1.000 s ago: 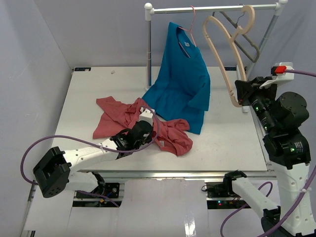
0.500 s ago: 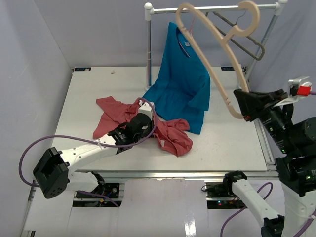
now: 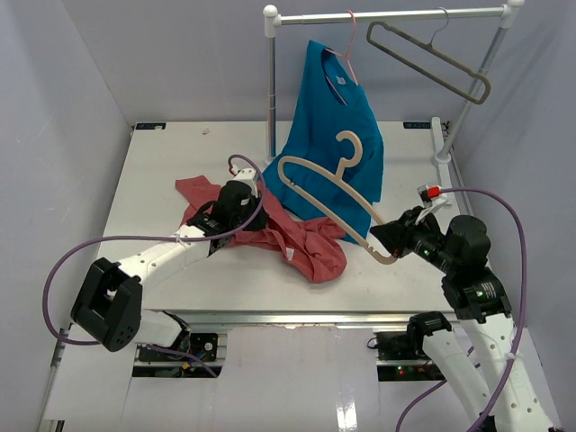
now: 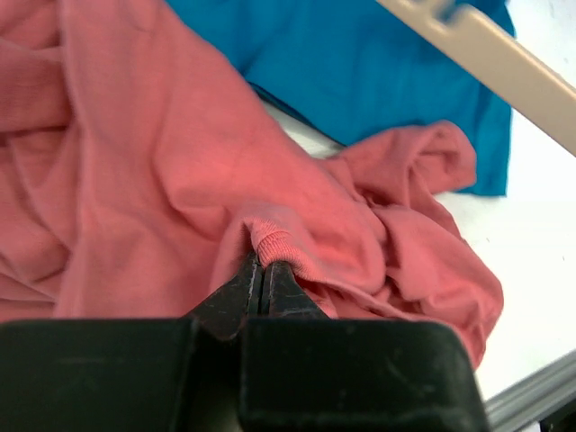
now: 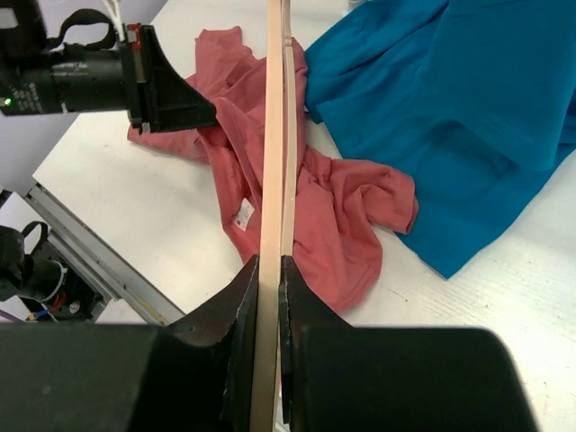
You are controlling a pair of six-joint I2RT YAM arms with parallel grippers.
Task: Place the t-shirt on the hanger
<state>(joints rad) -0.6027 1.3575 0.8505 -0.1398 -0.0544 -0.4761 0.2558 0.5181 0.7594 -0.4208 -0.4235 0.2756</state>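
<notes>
The salmon-red t-shirt (image 3: 297, 243) lies crumpled on the white table (image 3: 162, 171). My left gripper (image 3: 245, 205) is shut on a ribbed hem fold of it (image 4: 274, 243). My right gripper (image 3: 382, 243) is shut on one arm end of the light beige wooden hanger (image 3: 328, 193). It holds the hanger tilted above the t-shirt, hook up and towards the back. In the right wrist view the hanger (image 5: 274, 135) runs straight out from my gripper (image 5: 268, 270) over the t-shirt (image 5: 342, 225). In the left wrist view the hanger (image 4: 504, 63) crosses the top right corner.
A blue t-shirt (image 3: 333, 135) hangs from a thin pink hanger on the white rail (image 3: 387, 15) and drapes onto the table behind the red one. A grey hanger (image 3: 432, 58) hangs on the rail's right part. The rack's post (image 3: 272, 90) stands at the back middle.
My right arm has taken the beige hanger off the rail and brought it down and left over the table. My left gripper has moved back and left, holding the t-shirt.
</notes>
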